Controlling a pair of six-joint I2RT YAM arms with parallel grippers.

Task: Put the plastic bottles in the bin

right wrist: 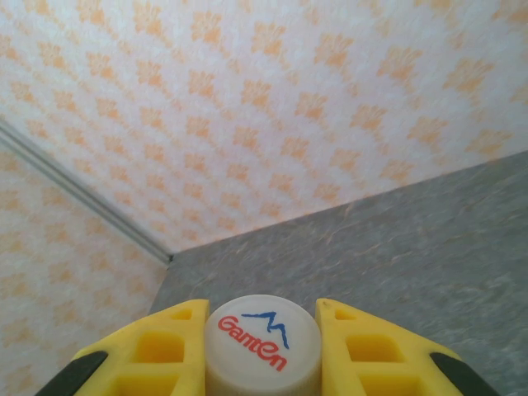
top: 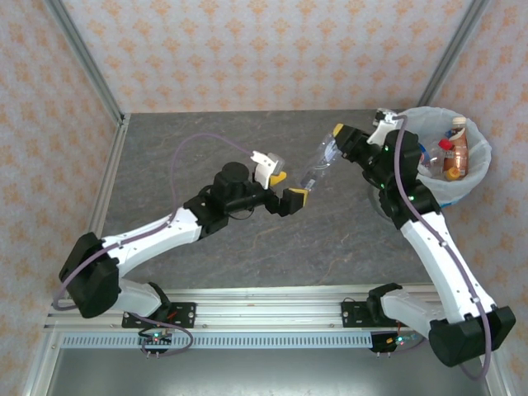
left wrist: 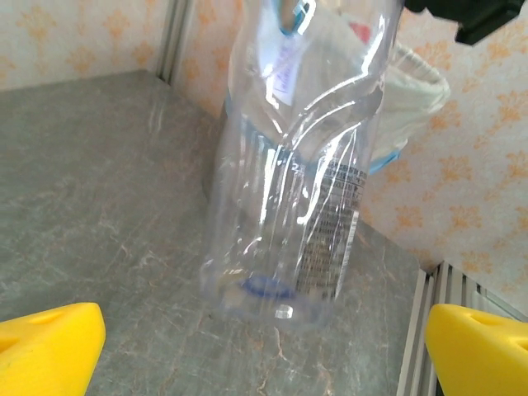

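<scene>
At centre-right of the top view, the right gripper (top: 341, 137) is clamped on the white cap (right wrist: 262, 342) of a clear bottle (top: 318, 165), which hangs tilted above the table (top: 247, 256). The left gripper (top: 287, 187) stands wide around the bottle's base, its fingers apart from it. The bin (top: 481, 169), at upper right, holds other bottles (top: 454, 148). Held by the cap alone, the bottle could swing and slip free, or clip the bin's rim on the way over.
</scene>
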